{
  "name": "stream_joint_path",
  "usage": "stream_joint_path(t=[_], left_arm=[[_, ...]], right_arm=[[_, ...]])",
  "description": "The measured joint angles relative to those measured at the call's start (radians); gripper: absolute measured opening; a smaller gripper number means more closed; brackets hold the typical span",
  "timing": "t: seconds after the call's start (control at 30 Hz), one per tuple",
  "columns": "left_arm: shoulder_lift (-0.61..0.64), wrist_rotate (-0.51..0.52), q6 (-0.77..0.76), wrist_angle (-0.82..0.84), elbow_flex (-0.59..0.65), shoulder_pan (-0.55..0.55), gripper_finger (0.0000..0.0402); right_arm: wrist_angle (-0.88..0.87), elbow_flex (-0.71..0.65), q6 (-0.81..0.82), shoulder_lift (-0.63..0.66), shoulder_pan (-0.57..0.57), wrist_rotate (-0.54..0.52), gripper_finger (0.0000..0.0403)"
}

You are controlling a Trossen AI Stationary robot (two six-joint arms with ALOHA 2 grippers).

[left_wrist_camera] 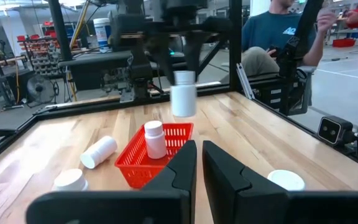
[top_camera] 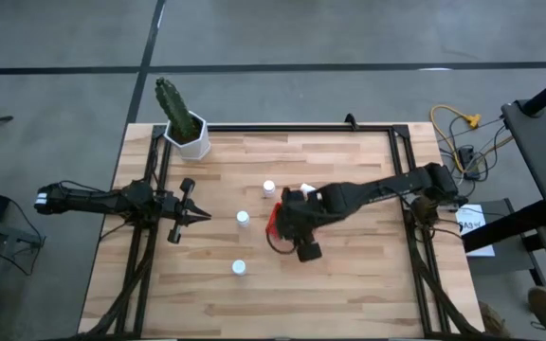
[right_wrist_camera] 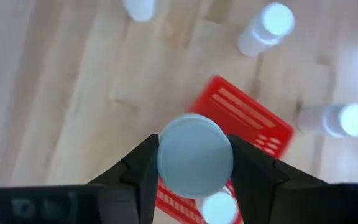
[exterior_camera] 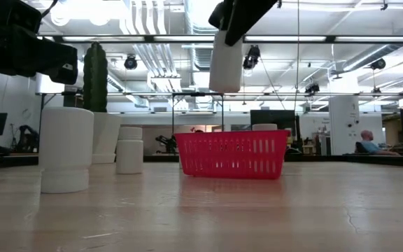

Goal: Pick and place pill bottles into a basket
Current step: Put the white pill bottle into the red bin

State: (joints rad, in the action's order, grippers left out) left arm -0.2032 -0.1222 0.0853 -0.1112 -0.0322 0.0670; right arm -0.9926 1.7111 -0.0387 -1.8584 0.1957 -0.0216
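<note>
Wooden table: a bottle is gripped by the right gripper above the red basket, seemingly holding another bottle. Left gripper is shut, waiting aside.

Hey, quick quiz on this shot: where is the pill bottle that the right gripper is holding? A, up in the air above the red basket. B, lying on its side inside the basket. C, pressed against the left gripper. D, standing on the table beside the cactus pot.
A: the right gripper is shut on a pill bottle that hangs well clear of the table, over the red basket, which already holds a bottle.
</note>
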Motion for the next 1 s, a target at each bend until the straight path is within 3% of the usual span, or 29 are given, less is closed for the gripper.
stream_joint_path(t=[0.27, 1.0], left_arm=[[-0.001, 0.0, 0.0, 0.002, 0.0, 0.0, 0.001], [-0.012, 0.0, 0.0, 0.024, 0.0, 0.0, 0.001]], right_arm=[[-0.007, 0.002, -0.033, 0.0, -0.052, 0.046, 0.0146], [-0.006, -0.001, -0.033, 0.0, -0.052, 0.049, 0.0146]])
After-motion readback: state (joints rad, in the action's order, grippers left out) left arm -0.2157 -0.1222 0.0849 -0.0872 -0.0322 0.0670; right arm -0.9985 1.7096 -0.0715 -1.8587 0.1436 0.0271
